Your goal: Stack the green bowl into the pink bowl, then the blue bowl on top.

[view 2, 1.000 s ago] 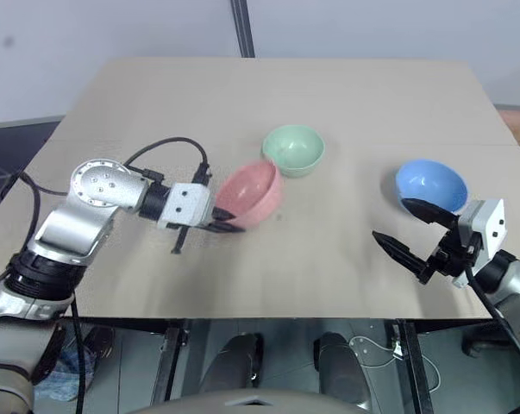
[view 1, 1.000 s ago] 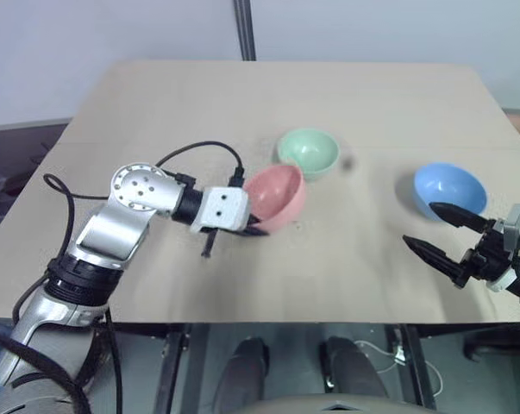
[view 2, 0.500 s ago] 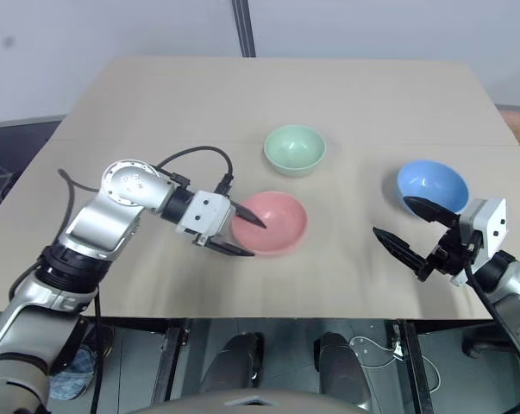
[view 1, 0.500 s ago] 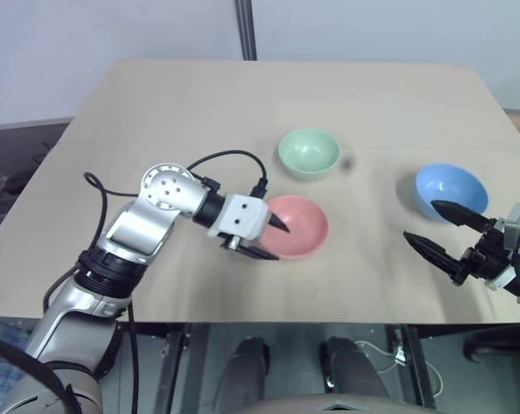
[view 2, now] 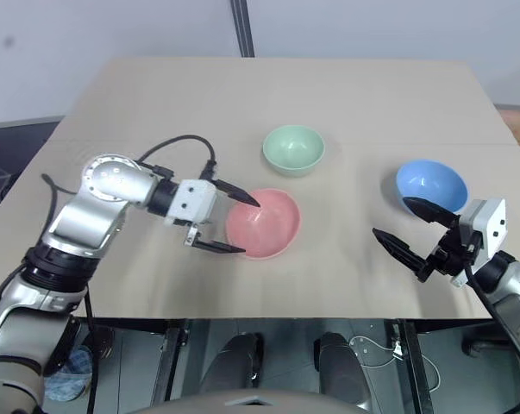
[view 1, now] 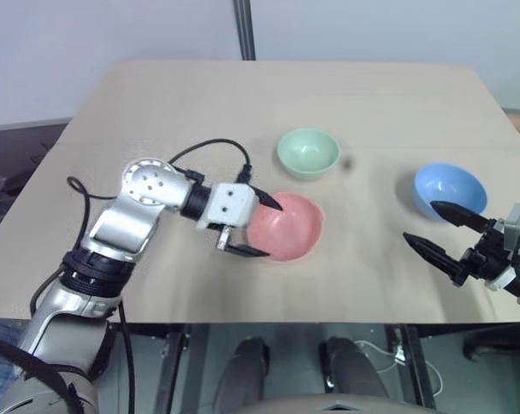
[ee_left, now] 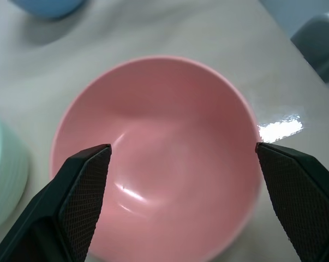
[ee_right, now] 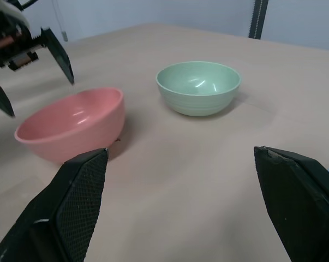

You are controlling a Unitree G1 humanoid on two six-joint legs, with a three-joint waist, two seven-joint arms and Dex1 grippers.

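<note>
Where left tool (view 1: 253, 226) gapes, pink bowl (view 1: 285, 226).

Light beige tabletop (view 1: 199, 103), rectangular, matte and plain (one bright glare patch appears on it in the left wrist view). Dark vertical pole (view 1: 245, 30) behind the far edge, against a pale wall (view 1: 87, 43). Dark floor (view 1: 14, 159) at left.

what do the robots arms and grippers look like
Both arms have silver metal shells with black joints. The left arm has a round perforated elbow cap and looping black cables. Each white wrist block carries a gripper, left gripper and right gripper, with two pointed black fingers.
</note>
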